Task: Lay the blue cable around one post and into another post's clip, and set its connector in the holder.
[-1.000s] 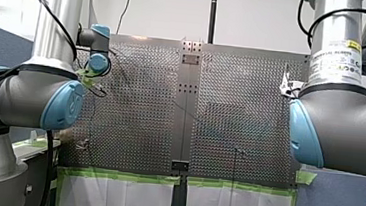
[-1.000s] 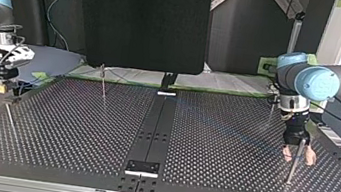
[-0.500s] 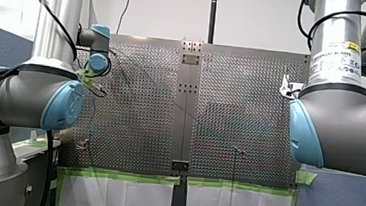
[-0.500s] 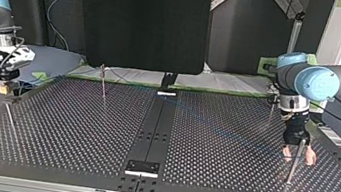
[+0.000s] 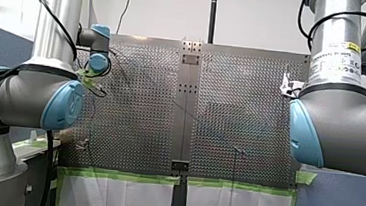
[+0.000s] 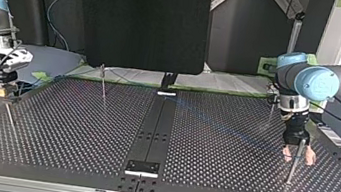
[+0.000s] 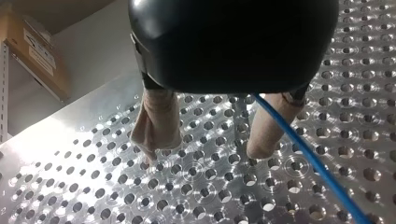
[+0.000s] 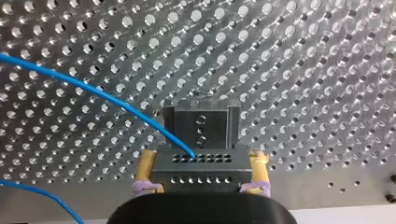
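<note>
OK, right gripper (image 8: 203, 156) is clamped on the connector (image 8: 201, 169), with yellow-padded fingers (image 8: 147, 163) on either side of it. Holder (image 8: 201, 122) sits just ahead of them, connector not in it yet. Blue cable (image 8: 93, 91) leaves the connector's front and sweeps sideways over the perforated table (image 8: 303, 56). Left gripper (image 7: 208, 151) is spread and gripping nothing, with only the table between its beige pads (image 7: 156, 121). Cable runs alongside one pad; can't tell if they touch.

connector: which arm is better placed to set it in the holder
Right. My right gripper is shut on the dark grey perforated connector block, with the dark grey U-shaped holder just ahead. My left gripper is open near a thin metal post.
</note>
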Action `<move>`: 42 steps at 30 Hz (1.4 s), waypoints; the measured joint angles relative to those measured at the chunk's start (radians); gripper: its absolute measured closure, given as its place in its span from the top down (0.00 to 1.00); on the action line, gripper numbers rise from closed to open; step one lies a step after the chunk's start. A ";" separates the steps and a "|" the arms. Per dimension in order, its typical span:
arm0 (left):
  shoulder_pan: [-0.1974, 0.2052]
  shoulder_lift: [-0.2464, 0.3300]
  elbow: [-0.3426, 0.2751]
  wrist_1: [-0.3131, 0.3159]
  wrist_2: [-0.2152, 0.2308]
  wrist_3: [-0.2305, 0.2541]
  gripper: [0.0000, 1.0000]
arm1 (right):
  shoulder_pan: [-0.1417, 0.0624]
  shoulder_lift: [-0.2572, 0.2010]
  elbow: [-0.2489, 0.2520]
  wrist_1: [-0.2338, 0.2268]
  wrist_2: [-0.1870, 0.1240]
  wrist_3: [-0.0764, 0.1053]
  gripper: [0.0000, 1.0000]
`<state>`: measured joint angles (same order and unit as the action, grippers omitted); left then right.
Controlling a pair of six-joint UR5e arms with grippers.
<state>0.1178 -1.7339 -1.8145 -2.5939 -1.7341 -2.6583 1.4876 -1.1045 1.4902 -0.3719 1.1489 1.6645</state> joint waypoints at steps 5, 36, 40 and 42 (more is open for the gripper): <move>0.000 0.000 0.000 0.000 0.000 0.000 1.00 | 0.000 0.015 -0.014 0.003 -0.002 0.005 0.11; 0.001 0.000 0.000 0.000 0.000 0.002 1.00 | 0.000 0.044 -0.053 -0.014 -0.055 0.068 0.11; 0.001 0.000 0.000 0.000 0.000 0.002 1.00 | 0.002 0.047 -0.053 -0.024 -0.056 0.074 0.11; 0.001 0.000 0.000 0.000 0.000 0.002 1.00 | 0.003 0.049 -0.053 -0.026 -0.056 0.077 0.11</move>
<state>0.1190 -1.7339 -1.8143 -2.5942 -1.7340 -2.6568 1.4906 -1.0553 1.4368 -0.3977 1.0925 1.7412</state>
